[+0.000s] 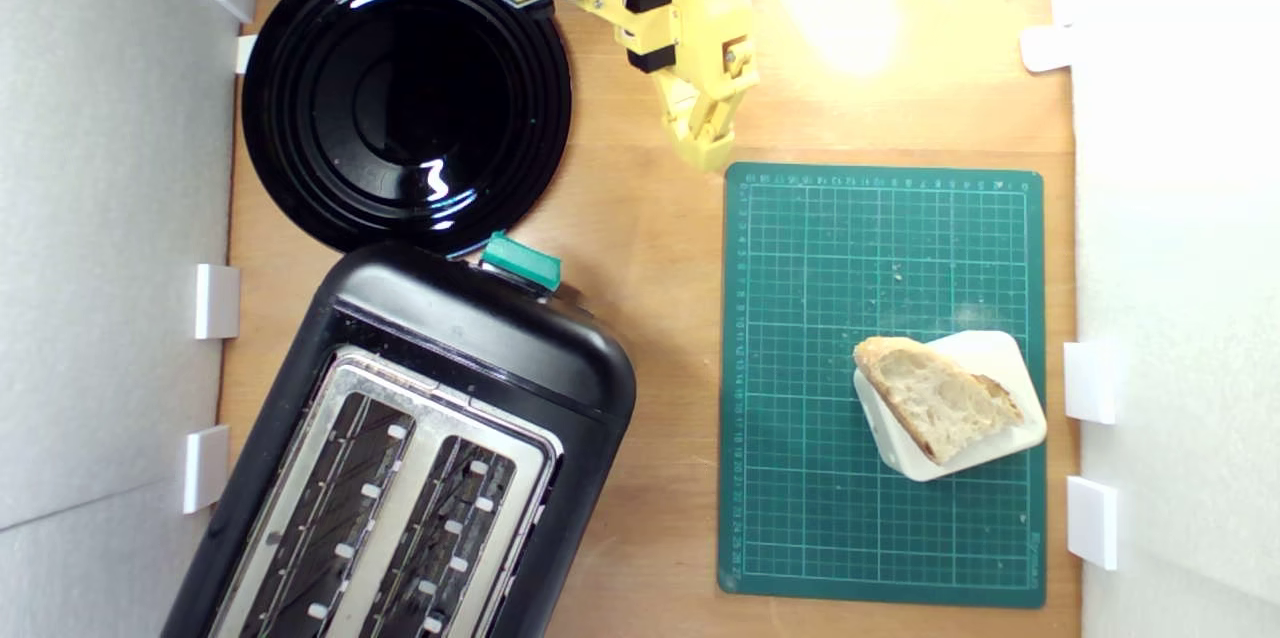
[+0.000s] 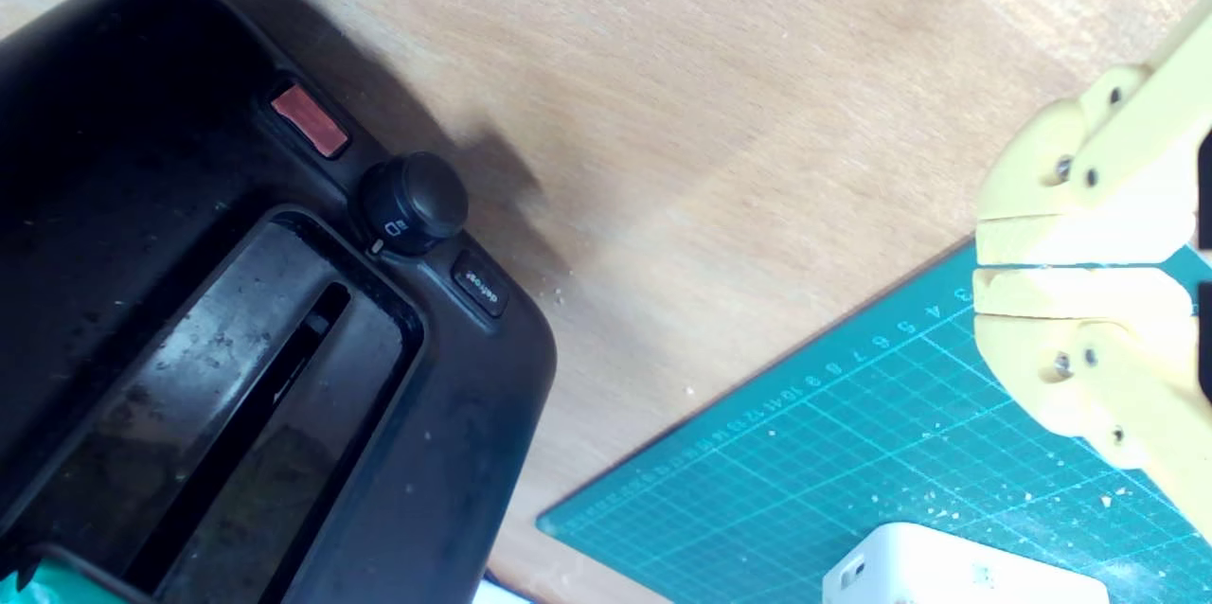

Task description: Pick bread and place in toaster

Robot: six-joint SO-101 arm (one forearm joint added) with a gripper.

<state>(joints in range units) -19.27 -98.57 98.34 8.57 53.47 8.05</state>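
The bread [image 1: 938,397], a pale wedge with brown crust, lies on a white rounded block [image 1: 985,352] at the lower right of the green cutting mat [image 1: 810,338] in the exterior view. The black toaster [image 1: 470,338] with silver top, two long slots and a green lever knob [image 1: 521,258] sits at the exterior view's lower left; its dark end with a round dial [image 2: 413,204] shows in the wrist view. My yellow gripper [image 1: 708,153] [image 2: 977,265] hangs near the mat's upper-left corner, jaws pressed together, holding nothing. The bread is out of the wrist view.
A round glossy black plate [image 1: 405,93] lies at the exterior view's upper left, touching the toaster's end. White clips [image 1: 216,301] line the wooden board's side edges. Bright glare washes the board's upper right. Crumbs dot the mat. The white block's corner [image 2: 956,571] shows in the wrist view.
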